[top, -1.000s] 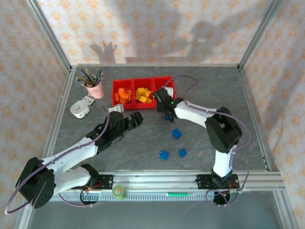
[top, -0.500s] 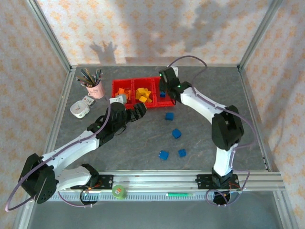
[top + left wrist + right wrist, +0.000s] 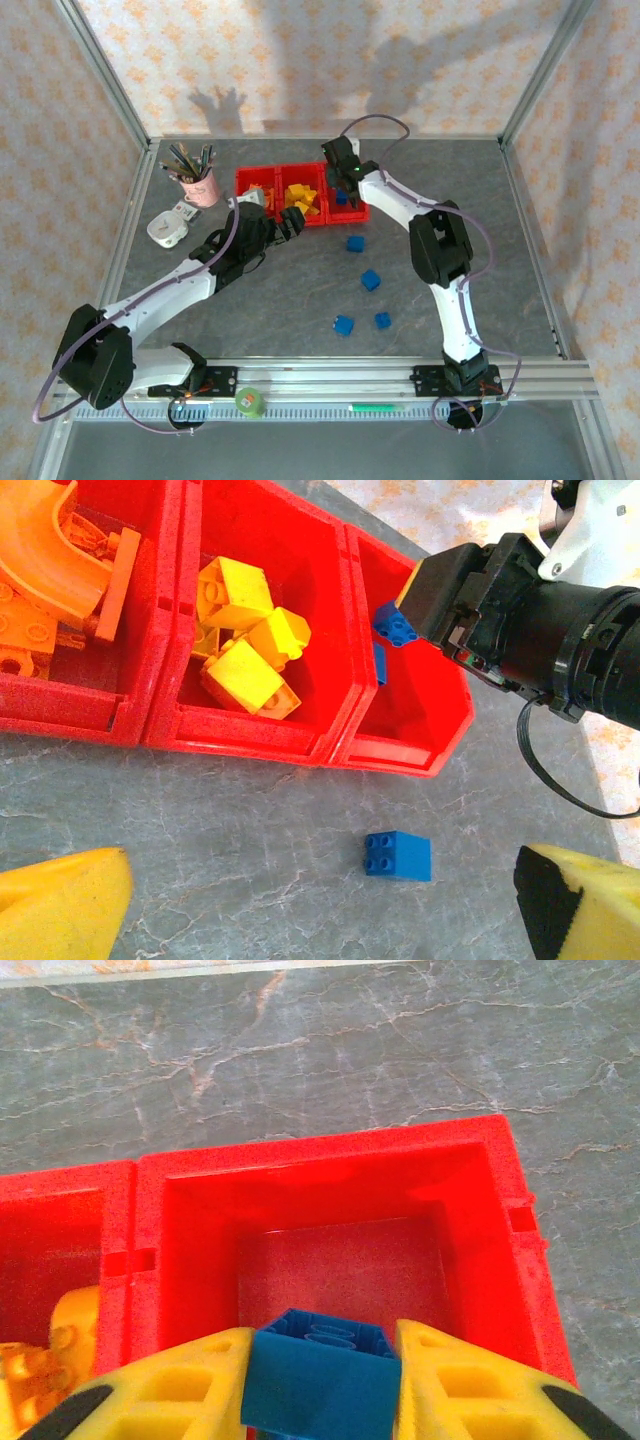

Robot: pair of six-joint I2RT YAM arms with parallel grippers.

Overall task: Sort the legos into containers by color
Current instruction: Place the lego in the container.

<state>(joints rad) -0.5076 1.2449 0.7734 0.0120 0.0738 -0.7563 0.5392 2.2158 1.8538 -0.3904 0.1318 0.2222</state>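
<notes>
Closest to the arm bases, four loose blue legos (image 3: 343,325) are lying on the counter (image 3: 300,290), strung out toward 12 o'clock, the farthest of them (image 3: 398,855) sitting just short of the containers (image 3: 300,168). The left pincer (image 3: 283,226) is hovering released at the tray's near wall, jaws spread wide, with that brick off at its 3 o'clock in the top view. Beyond it, orange pieces (image 3: 50,550) are filling the left bin and yellow ones (image 3: 245,650) the middle bin. Farthest out, the right pincer (image 3: 322,1338) is reaching in from 4 o'clock over the right bin (image 3: 330,1160) and is clenching a blue brick (image 3: 397,627) between its yellow pads. The brick is looking roughly square, so no long axis is mattering here. What is counting is the vertical line: the brick is hanging inside the bin's outline, nearer its 9 o'clock wall, with bare red floor directly beneath. Letting go is probably the step in hand. The right arm is the nearer one to this bin, and the remaining blue legos are lying at the bin's 6 o'clock.
</notes>
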